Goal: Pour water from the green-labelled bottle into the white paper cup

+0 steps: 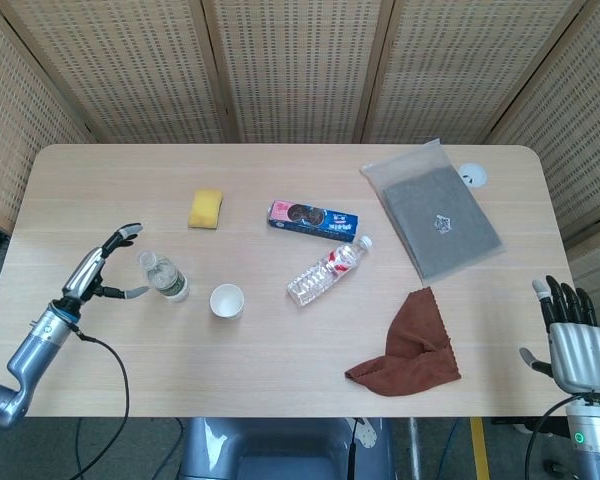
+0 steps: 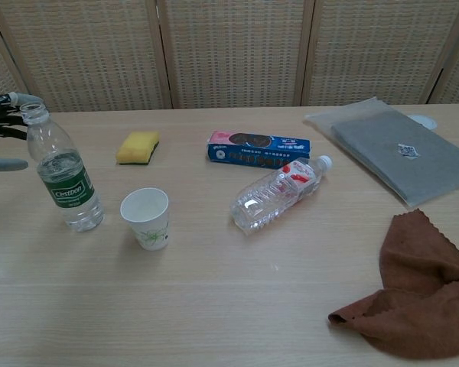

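The green-labelled bottle (image 2: 62, 170) (image 1: 162, 277) stands upright and uncapped on the table, left of the white paper cup (image 2: 146, 218) (image 1: 226, 300). My left hand (image 1: 98, 273) (image 2: 3, 130) is open, fingers spread, a short way left of the bottle and not touching it. Over the table's near right corner, my right hand (image 1: 572, 335) hangs with its fingers straight and apart, holding nothing. The chest view does not show it.
A red-labelled bottle (image 2: 278, 193) lies on its side at mid-table, behind it a blue biscuit box (image 2: 258, 146) and a yellow sponge (image 2: 138, 147). A grey pouch (image 2: 392, 149) lies at the back right, a brown cloth (image 2: 411, 291) at the front right.
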